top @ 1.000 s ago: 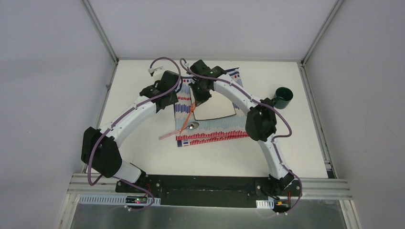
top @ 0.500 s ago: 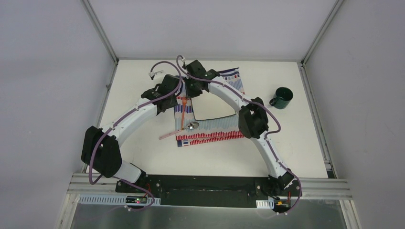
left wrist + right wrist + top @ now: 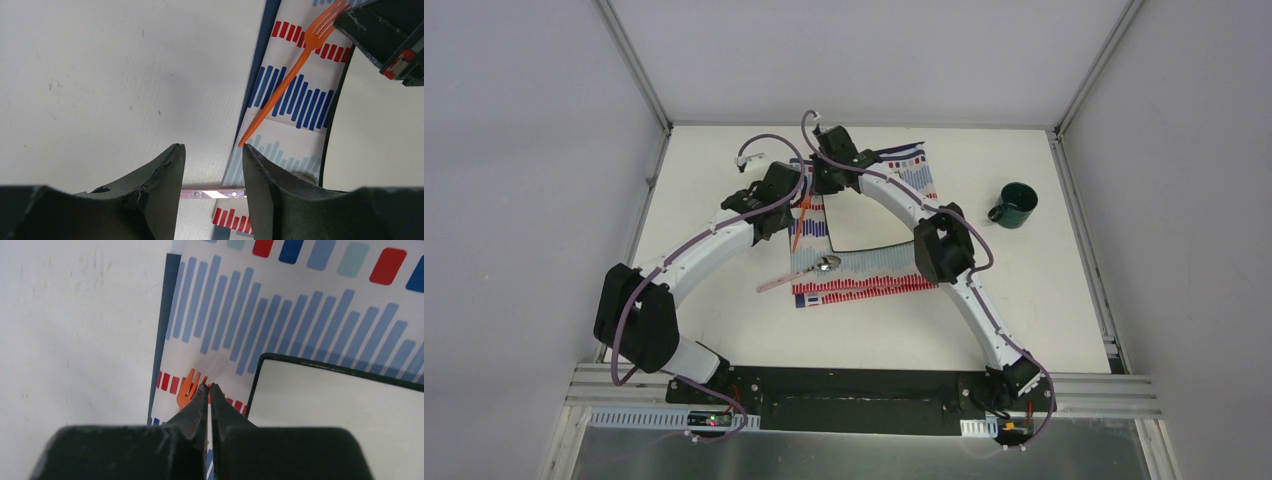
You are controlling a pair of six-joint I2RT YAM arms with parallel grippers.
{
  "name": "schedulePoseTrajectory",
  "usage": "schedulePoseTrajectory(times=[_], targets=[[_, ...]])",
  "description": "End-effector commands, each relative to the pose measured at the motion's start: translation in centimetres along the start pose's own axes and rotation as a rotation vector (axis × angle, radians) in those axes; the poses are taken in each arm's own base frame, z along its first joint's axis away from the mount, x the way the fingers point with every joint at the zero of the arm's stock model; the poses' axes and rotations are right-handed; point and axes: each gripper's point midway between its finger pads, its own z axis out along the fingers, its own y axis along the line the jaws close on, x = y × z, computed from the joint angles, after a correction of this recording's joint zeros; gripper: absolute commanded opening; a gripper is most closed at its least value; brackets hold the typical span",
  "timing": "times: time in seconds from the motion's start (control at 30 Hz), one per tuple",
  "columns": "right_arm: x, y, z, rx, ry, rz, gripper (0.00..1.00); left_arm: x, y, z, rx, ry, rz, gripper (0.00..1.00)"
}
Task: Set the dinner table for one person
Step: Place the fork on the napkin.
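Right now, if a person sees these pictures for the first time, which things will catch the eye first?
The orange fork stands out most: the shut right hand seems to pinch it at the tines over the striped cloth, beside the white plate. The left hand hangs open close by, and a dark green mug stands alone far right on the table.

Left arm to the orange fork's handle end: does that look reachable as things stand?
Probably yes. The left gripper hovers part open just short of the fork's handle tip, with only open air between. The right gripper is shut at the tines end, away from the handle.
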Motion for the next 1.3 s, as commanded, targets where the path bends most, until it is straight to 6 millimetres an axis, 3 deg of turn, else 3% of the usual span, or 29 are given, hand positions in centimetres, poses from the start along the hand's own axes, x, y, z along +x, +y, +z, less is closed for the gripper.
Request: schedulePoseTrajectory(times=[0.0,0.2,0.4,0.53,0.6,0.77,0.9,1.03,1.17,1.27], targets=[[-4.3,0.7,-0.2,-0.036,-0.134,0.032,0.0,-1.2,0.5,-0.6,-0.014,-0.057,-0.024,0.47],[-4.3,0.8,0.4,-0.069,-0.159,0.043,0.37,-0.9,0.4,-0.1,-0.022,-0.048,-0.016,0.47],[-5.7,1.6,-1.7,-0.086,-0.202,0.024,0.43,-1.0,0.3,0.1,-0.024,-0.05,-0.019,0.46],[-7.0,2.8,-5.3,-0.105,-0.24,0.011,0.44,-1.6,0.4,-0.4,-0.02,-0.069,-0.033,0.46],[-8.0,3.9,-8.2,-0.126,-0.284,0.0,0.44,-2.0,0.6,-0.8,-0.017,-0.078,-0.039,0.46],[-7.5,4.5,-11.8,-0.133,-0.302,-0.024,0.46,-2.4,0.3,-1.2,0.0,-0.08,-0.044,0.46],[-5.1,4.9,-13.7,-0.146,-0.273,-0.029,0.46,-2.1,0.3,-1.3,0.005,-0.077,-0.05,0.46],[-0.6,5.3,-14.9,-0.157,-0.204,-0.02,0.46,-2.0,0.5,-1.6,0.007,-0.074,-0.053,0.46],[4.9,4.8,-14.6,-0.152,-0.125,0.017,0.46,-1.9,0.2,-1.6,0.018,-0.065,-0.059,0.46],[7.3,5.0,-14.4,-0.208,-0.089,0.058,0.47,-1.7,0.0,-1.5,0.026,-0.048,-0.054,0.46]])
